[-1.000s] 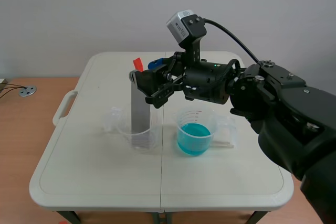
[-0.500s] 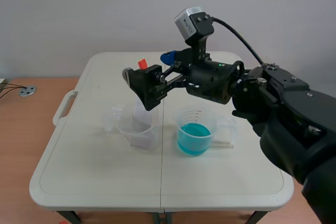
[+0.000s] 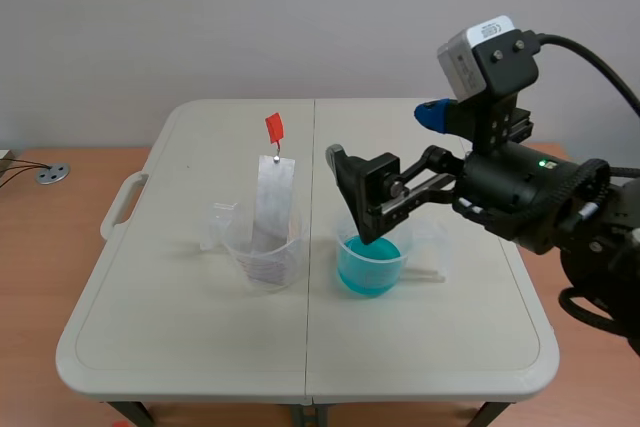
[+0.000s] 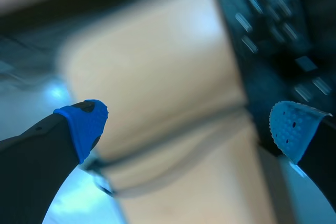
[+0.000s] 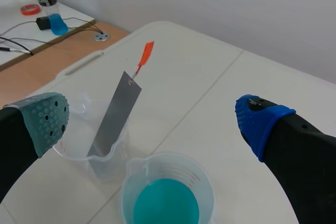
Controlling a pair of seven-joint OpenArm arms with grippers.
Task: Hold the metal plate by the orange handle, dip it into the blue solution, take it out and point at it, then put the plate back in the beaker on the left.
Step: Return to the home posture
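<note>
Metal plate (image 3: 272, 209) leans in the clear beaker (image 3: 262, 252), orange handle (image 3: 273, 128) up, midway between the table's (image 3: 180, 327) near and far edges. We note the right gripper (image 5: 152, 118) spread wide and empty over the blue solution (image 3: 368, 265). The left gripper (image 4: 186, 124) is also apart.

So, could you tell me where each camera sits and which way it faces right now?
Scene view: between the arms, facing across the table toward the wall; shows the right arm, open right fingers above the blue-solution beaker.
Left wrist view: behind the open left fingers; what lies ahead is too blurred to name.
Right wrist view: behind the right fingers, looking down at the metal plate standing in the clear beaker.
Shared: scene and right wrist views both show plate and beakers.
</note>
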